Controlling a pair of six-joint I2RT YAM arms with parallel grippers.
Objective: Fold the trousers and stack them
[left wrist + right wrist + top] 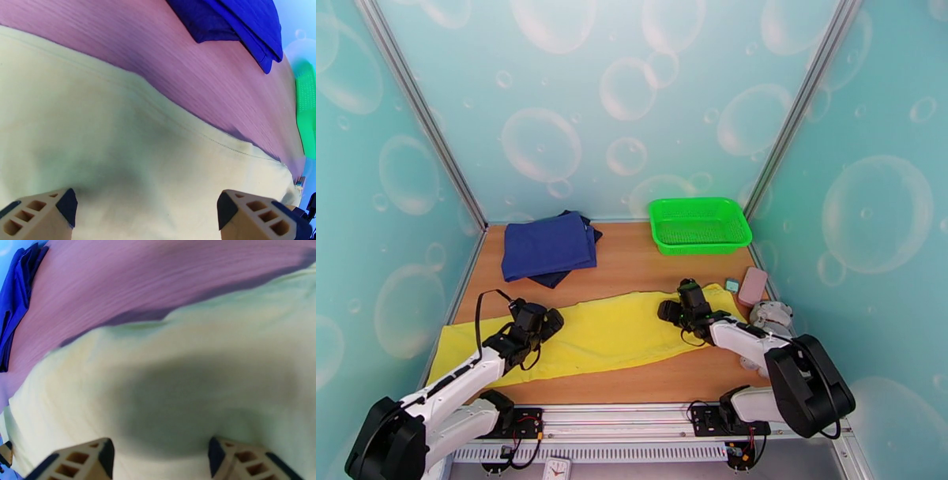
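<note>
We found the trousers [616,335] flat on the worktop, nearside of the green basket [699,225], long axis crosswise. The left tool [547,322] and right tool [670,309], both spread apart and empty, hung over opposite halves.

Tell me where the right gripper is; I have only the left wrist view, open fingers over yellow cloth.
Observer: The right gripper hovers low over the right end of the yellow trousers, jaws apart, gripping nothing.
Operator: Are the trousers folded?
Observer: They lie as one long strip spanning the wooden table from left to right.
Operator: Anything near that right end?
Observer: A pink object and a small teal object lie just beyond it.
</note>
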